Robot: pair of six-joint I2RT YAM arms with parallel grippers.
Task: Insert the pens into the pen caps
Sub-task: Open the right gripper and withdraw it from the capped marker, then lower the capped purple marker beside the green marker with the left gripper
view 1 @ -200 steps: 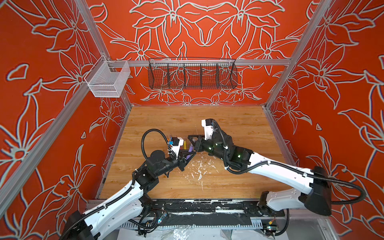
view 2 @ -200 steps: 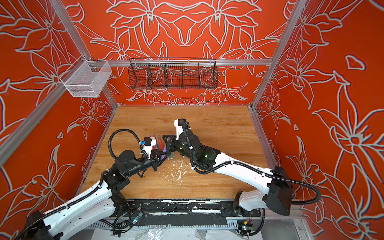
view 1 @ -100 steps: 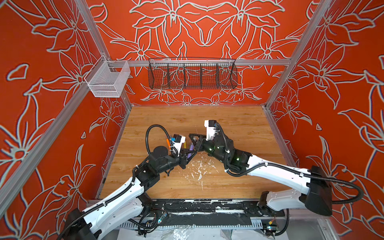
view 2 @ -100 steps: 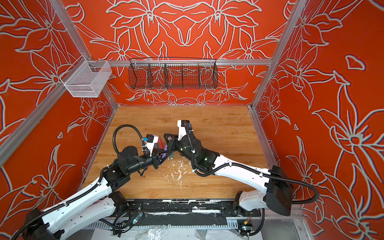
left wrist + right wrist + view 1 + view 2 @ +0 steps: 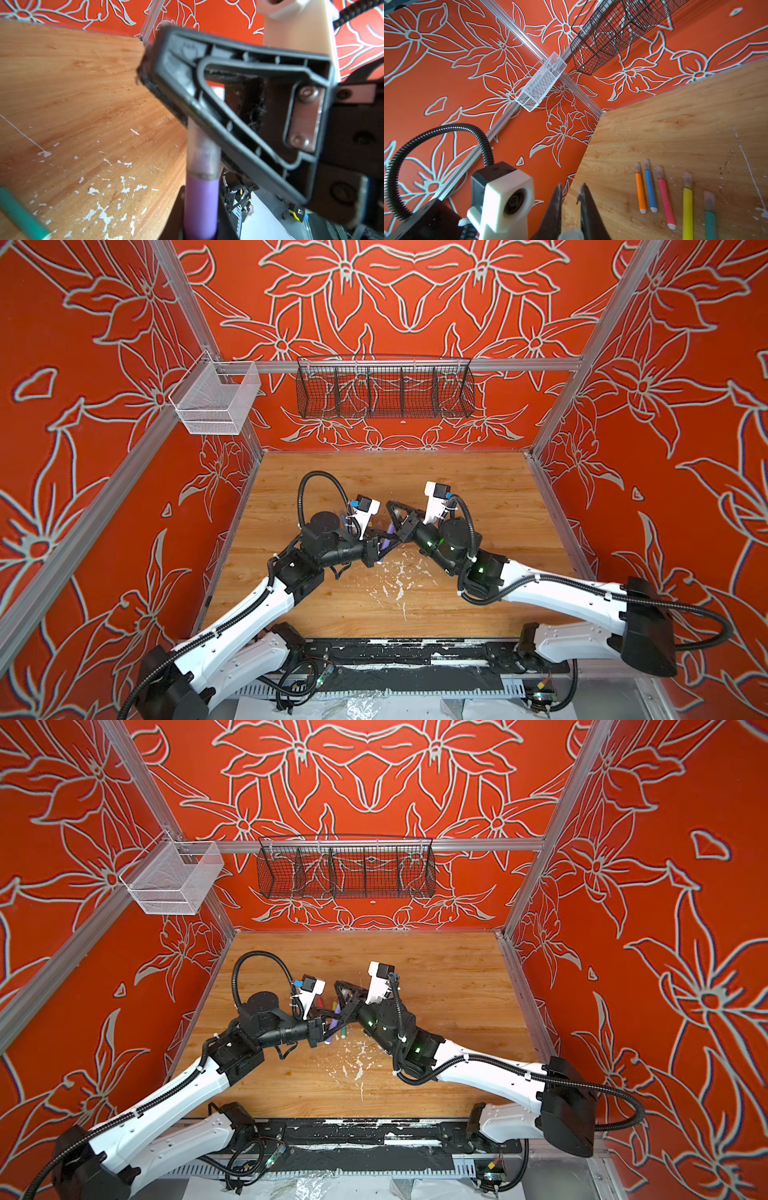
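Wooden bench [image 5: 478, 489] is enclosed by orange floral walls [image 5: 395, 302]. A purple pen [image 5: 201, 205] is gripped by the left gripper [image 5: 376, 551] fingers, and the clear cap [image 5: 203, 153] on its tip is clamped by the right gripper [image 5: 571, 193] fingers. Five capped pens [image 5: 665, 199] are laid side by side on it.

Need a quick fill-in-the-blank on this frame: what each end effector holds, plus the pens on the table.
The right end effector pinches the clear cap on the held pen in the left end effector; that pen is ____.
The capped pens lying in a row on the table number ____.
In that row the yellow pen lies between the pink pen and the ____ one.
Missing: purple; five; green.
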